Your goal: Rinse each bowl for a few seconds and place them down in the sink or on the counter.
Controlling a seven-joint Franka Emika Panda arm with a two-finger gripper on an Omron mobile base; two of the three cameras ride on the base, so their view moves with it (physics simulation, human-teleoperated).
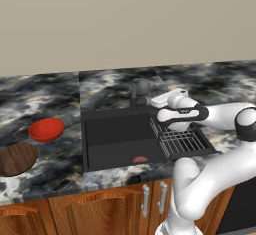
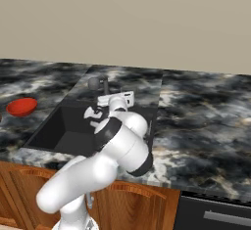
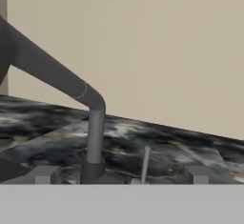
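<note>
- Red bowl (image 1: 46, 129) and wooden bowl (image 1: 16, 159) sit on the bench (image 1: 50, 176) left of the sink (image 1: 120, 136) — likely light, rigid, slick; pinch the rim.
- Claw (image 2: 94, 113) spread wide, empty, over the sink by the faucet (image 3: 93, 123).

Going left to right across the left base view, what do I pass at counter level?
Brown bowl → red bowl → sink basin → faucet → wire rack, with the open hand above the sink's back edge.
</note>
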